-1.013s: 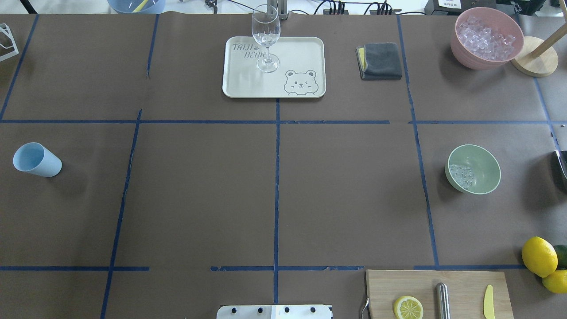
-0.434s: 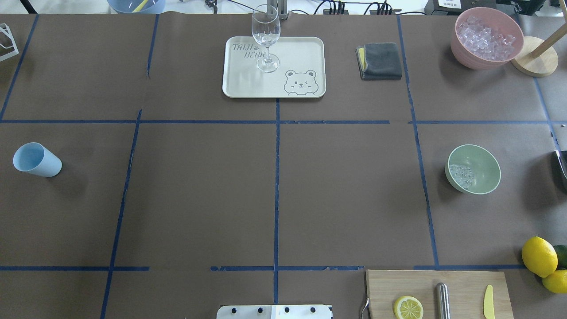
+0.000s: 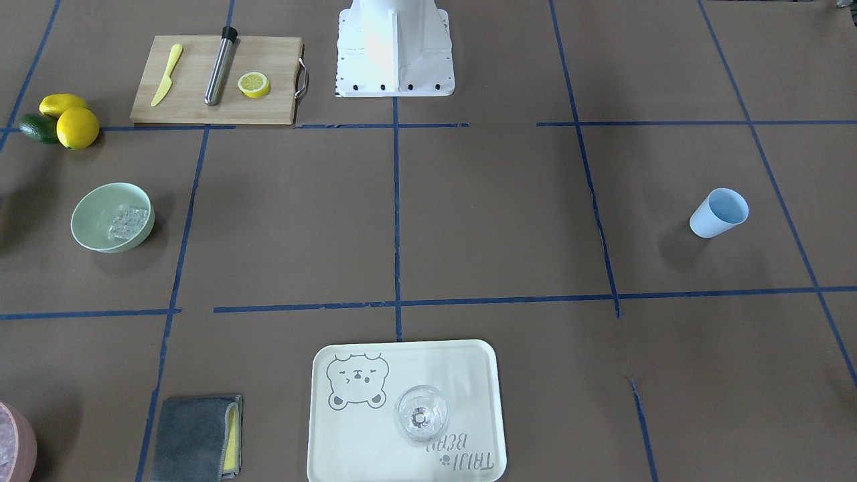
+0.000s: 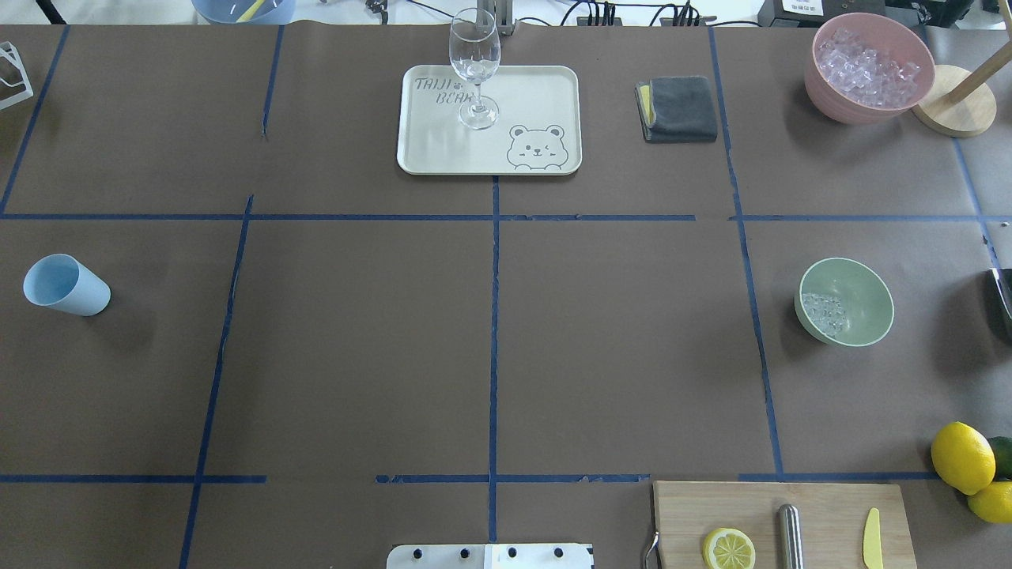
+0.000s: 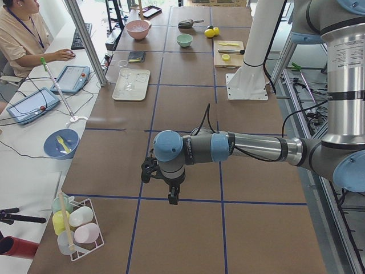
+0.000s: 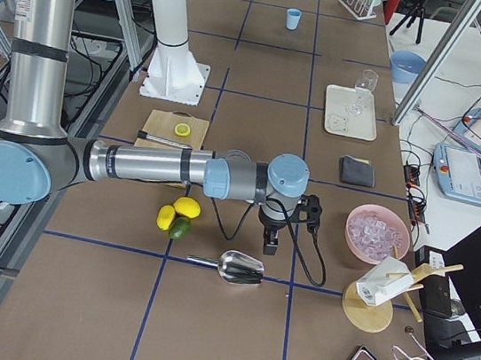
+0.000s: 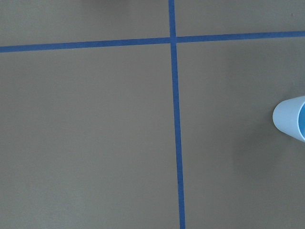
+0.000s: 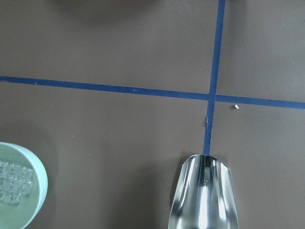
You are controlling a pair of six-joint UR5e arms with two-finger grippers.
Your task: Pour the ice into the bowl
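- The right gripper hangs pointing down over the table's end. From where I stand I cannot tell whether it is parted or closed.
- Just beside it a metal scoop lies empty on the table.
- Further out, the ice sits piled to one side in the mint bowl, so the pour looks done.
- Those cubes look hard, light and slick. I'd carry them in the scoop, held by its handle.
- The left gripper hovers well apart, near the blue cup; I cannot tell its grip either.

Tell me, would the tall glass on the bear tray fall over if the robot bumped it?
Probably yes. The glass stands upright on a thin stem with a small foot, so a push near its top would likely tip it. It looks thin, clear and empty, so probably light and fragile.
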